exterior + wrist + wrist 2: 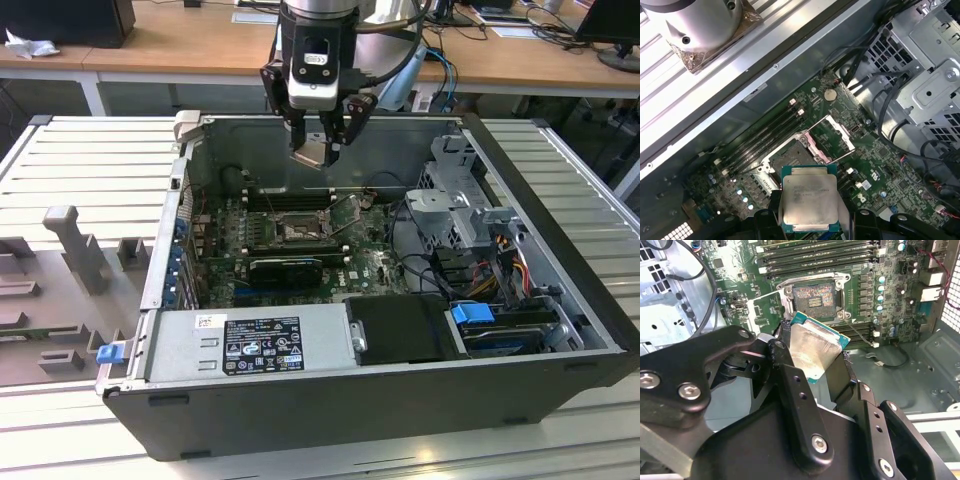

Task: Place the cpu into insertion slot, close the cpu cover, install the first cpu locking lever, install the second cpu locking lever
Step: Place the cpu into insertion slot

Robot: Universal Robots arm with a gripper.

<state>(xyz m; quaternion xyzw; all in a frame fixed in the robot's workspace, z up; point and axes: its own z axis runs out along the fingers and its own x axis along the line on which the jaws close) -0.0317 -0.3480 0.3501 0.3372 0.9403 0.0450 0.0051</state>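
My gripper is shut on the cpu, a flat square chip with a silvery top, and holds it in the air inside the open computer case. Both wrist views show the cpu clamped by its edges between black fingers. Below it on the green motherboard lies the insertion slot, with its pin field bare. The cpu cover is swung open beside the slot. A thin locking lever stands raised beside the slot.
Long black memory slots run behind the socket and more memory slots lie in front of it. A power supply fills the near side. A metal drive cage and cables crowd the exterior view's right. The case walls surround the board.
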